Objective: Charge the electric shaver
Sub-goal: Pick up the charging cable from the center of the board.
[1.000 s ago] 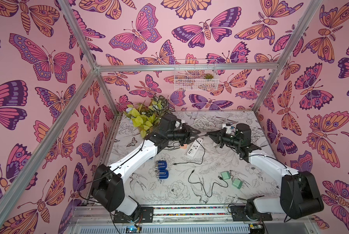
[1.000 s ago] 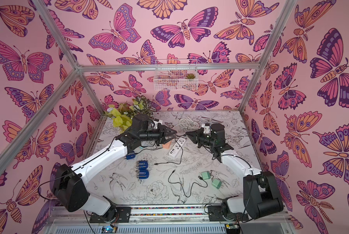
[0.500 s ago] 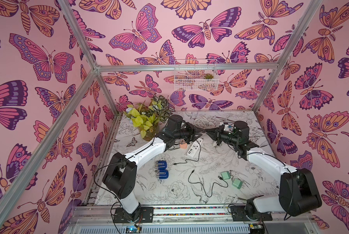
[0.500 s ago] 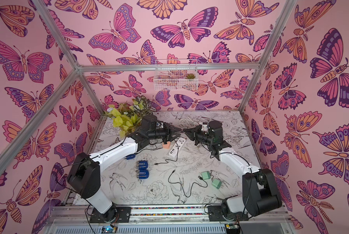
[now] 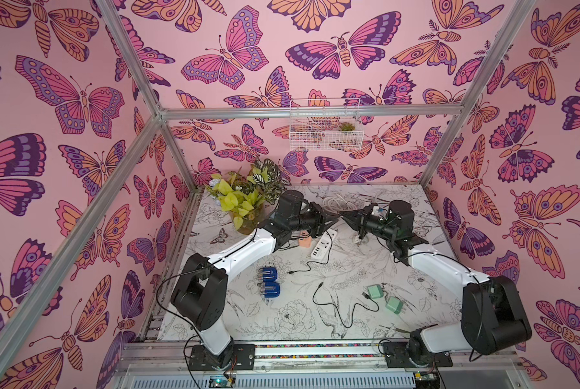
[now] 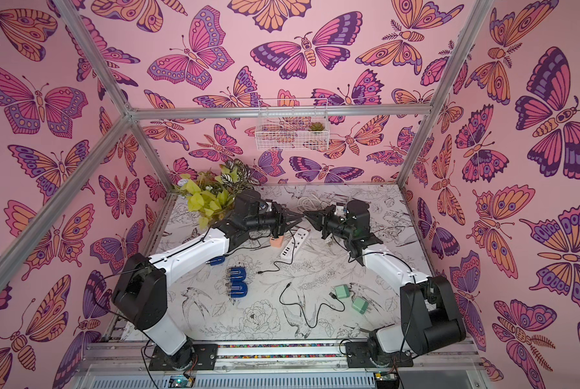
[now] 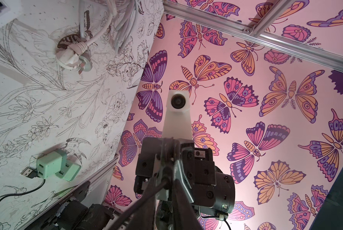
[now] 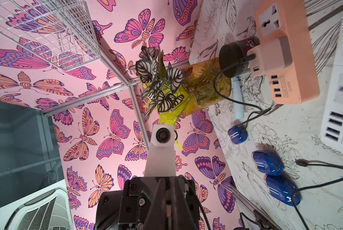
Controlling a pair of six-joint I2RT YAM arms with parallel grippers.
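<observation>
A small blue shaver (image 8: 237, 135) lies on the table with a black cable in it. The cable runs to a pink adapter (image 8: 266, 53) plugged into the orange power strip (image 8: 286, 59). In a top view this shaver (image 6: 217, 261) peeks out under the left forearm. Both arms hang above the strips, tip to tip and apart from all of these. My left gripper (image 5: 335, 219) (image 7: 169, 179) holds nothing, and its blurred fingers stand close together. My right gripper (image 5: 344, 216) (image 8: 168, 179) is shut on another black cable.
Two more blue shavers (image 5: 269, 282) lie near the left arm. A white power strip (image 5: 323, 243) sits beside the orange one. Two green chargers (image 5: 384, 298) and a loose black cable (image 5: 335, 303) lie in front. A potted plant (image 5: 245, 198) and a coiled white cord (image 5: 339, 202) are at the back.
The right gripper has risen, the left has come down, and both have swung toward the middle, so their tips now nearly meet. The left arm's base has turned, and its gripper has left the orange strip.
</observation>
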